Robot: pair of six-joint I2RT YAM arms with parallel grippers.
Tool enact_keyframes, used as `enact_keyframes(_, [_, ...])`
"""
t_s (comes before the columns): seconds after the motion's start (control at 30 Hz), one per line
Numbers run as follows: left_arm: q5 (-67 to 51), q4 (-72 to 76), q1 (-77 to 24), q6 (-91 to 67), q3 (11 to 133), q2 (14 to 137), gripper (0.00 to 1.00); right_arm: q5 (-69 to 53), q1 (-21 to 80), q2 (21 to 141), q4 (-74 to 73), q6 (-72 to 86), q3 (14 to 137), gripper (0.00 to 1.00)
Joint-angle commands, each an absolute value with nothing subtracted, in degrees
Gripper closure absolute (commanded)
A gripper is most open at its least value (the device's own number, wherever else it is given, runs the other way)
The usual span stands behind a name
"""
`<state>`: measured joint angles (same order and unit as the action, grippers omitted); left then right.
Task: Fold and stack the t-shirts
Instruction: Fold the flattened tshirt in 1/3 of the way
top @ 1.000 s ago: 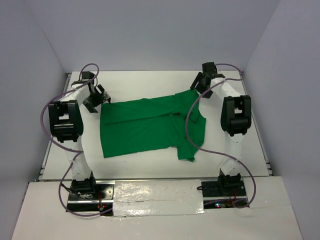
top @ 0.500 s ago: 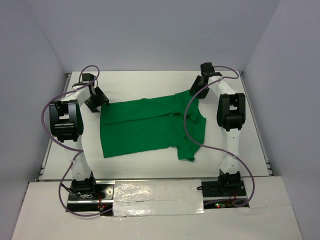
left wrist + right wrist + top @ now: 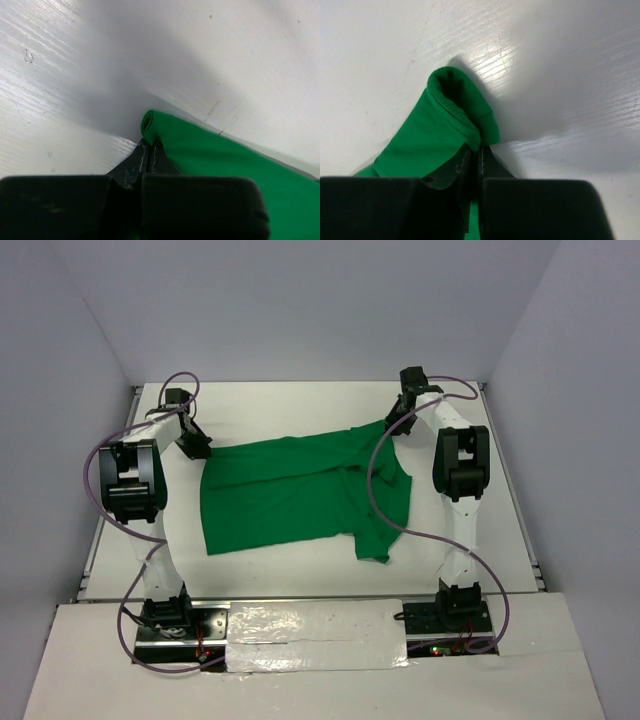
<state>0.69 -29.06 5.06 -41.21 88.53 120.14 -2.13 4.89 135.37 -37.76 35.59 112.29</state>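
Observation:
One bright green t-shirt [image 3: 300, 490] lies spread flat across the white table [image 3: 300, 410], its hem to the left and its sleeves to the right. My left gripper [image 3: 197, 448] is down at the shirt's far left corner. In the left wrist view that gripper [image 3: 149, 145] is shut, pinching a bunched corner of the t-shirt [image 3: 215, 160]. My right gripper [image 3: 393, 423] is at the far right corner. In the right wrist view it [image 3: 479, 150] is shut on a folded, hemmed edge of the t-shirt [image 3: 435, 135], with green cloth showing between the jaws.
Grey-blue walls [image 3: 80, 390] close the table in on the left, back and right. Purple cables [image 3: 390, 510] loop from both arms, one over the shirt's right side. A strip of silver tape [image 3: 320, 625] runs between the arm bases at the near edge.
Both grippers went from open to shut on the shirt's far corners. Each moved down, the right one also slightly inward, onto the cloth. The shirt itself has hardly shifted.

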Motion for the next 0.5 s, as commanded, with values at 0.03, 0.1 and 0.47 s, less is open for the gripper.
enact_keyframes(0.03, [1.8, -30.7, 4.9, -42.2, 90.2, 121.9, 1.00, 3.4, 5.1, 134.1, -37.4, 40.1, 110.2, 1.00])
enact_keyframes(0.1, [2.6, -32.4, 5.5, -41.9, 92.1, 122.3, 1.00, 6.2, 4.9, 132.4, -35.6, 41.8, 107.4, 1.00])
enact_keyframes(0.47, [0.7, -32.7, 7.9, -41.3, 97.9, 123.4, 1.00, 9.8, 3.9, 125.4, -28.6, 46.6, 95.9, 1.00])
